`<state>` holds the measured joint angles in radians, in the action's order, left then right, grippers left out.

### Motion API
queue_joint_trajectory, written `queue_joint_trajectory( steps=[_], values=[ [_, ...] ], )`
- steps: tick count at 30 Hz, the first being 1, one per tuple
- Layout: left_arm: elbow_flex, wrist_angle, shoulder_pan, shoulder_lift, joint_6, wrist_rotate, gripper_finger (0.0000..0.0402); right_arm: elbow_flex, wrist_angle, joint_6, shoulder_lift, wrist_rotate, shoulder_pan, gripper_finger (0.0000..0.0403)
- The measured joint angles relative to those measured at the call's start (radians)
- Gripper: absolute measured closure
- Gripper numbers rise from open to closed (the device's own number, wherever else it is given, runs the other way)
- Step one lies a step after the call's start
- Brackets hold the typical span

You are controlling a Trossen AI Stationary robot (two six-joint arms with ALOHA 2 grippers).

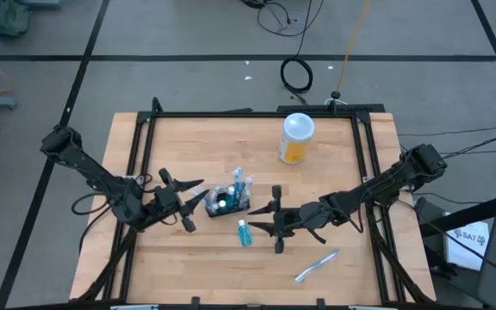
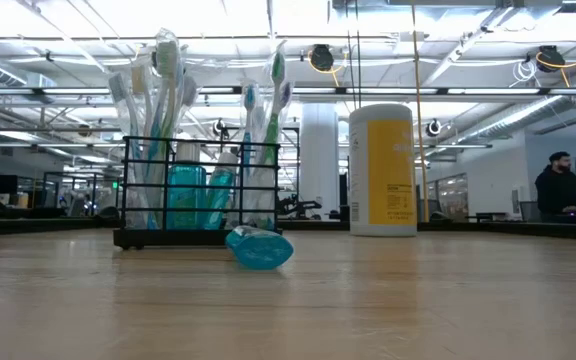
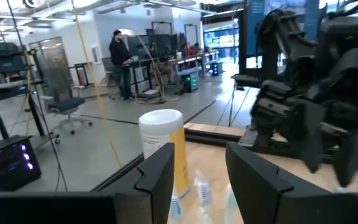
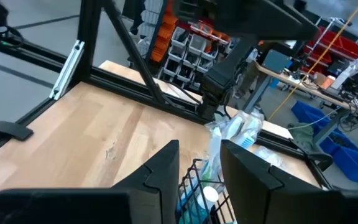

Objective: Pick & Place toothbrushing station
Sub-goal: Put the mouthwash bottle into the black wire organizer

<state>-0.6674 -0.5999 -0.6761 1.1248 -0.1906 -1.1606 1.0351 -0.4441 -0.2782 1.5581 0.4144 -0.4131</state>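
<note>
Toothbrushes (image 2: 158, 120) in clear wrappers stand upright in the small black wire basket (image 1: 228, 202) near the middle of the wooden table (image 1: 205, 146). The low view shows teal tubes (image 2: 186, 195) inside the basket as well. One more teal tube (image 1: 244, 232) lies flat on the table just in front of the basket, close to it but apart. A single wrapped toothbrush (image 1: 317, 265) lies by itself on the table, well apart from the basket, toward the front edge on the right arm's side. A white canister with a yellow label (image 1: 295, 138) stands upright farther back on the table.

The left gripper (image 1: 198, 196) is well above the table, higher than the basket and to its left, its fingers (image 3: 157, 177) parted with a clear gap between them and nothing held. The right gripper (image 1: 269, 220) is also well above the table, to the right of the basket and of the lying tube, pointing toward them. Its fingers (image 4: 163, 168) also stand apart, somewhat narrower than the left's, with nothing between them; past them, the right wrist view shows the basket's rim and wrapped toothbrush heads.

Beyond the table, a person (image 2: 560, 185) stands at a desk in the room behind.
</note>
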Motion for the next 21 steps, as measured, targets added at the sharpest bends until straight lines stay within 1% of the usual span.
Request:
queue_joint_trajectory(
  steps=[6,12,17,21],
  values=[
    [0.0,0.033,-0.037,0.0,0.0,0.0,0.025,0.0,0.003,0.058,0.0,0.001,0.036,0.0291],
    [0.0,0.141,-0.053,0.0,0.009,0.0,0.025,-0.005,0.03,0.159,0.0,-0.001,0.061,0.0291],
    [0.0,0.133,-0.044,0.0,0.001,0.0,0.025,-0.037,0.031,0.208,0.0,-0.001,0.094,0.0291],
    [0.0,0.128,-0.02,0.0,-0.002,0.0,0.025,-0.074,0.031,0.215,0.0,-0.001,0.114,0.0291]
  ],
)
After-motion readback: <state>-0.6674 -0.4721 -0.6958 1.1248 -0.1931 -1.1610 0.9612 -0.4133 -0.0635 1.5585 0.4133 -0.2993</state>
